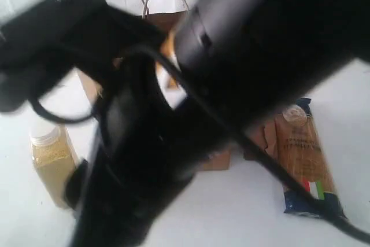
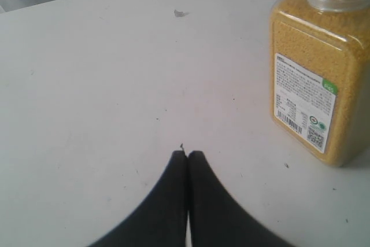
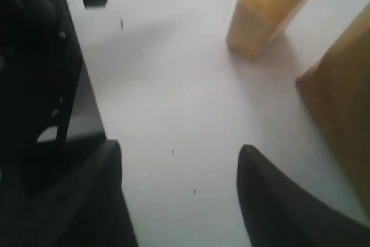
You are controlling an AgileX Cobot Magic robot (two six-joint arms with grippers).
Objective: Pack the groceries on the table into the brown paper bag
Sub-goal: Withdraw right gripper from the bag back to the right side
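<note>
One plain white table (image 2: 87, 85), flecked with small dark marks, carries everything; in the exterior view blurred black arms (image 1: 243, 50) cover most of the frame, with the brown paper bag (image 1: 166, 20) at upper centre, the yellow-grain bottle (image 1: 54, 166) upright at lower left and the spaghetti pack (image 1: 304, 154) lying at lower right. The left gripper (image 2: 188, 154) has its fingers pressed together on nothing, the bottle near but apart from them. The right gripper (image 3: 179, 147) has its fingers spread with only tabletop between them, bottle and bag farther off.

Probably a robotics lab setup. Bare white table (image 2: 92, 85), black cabled robot arm (image 1: 248, 39) looming overhead.
</note>
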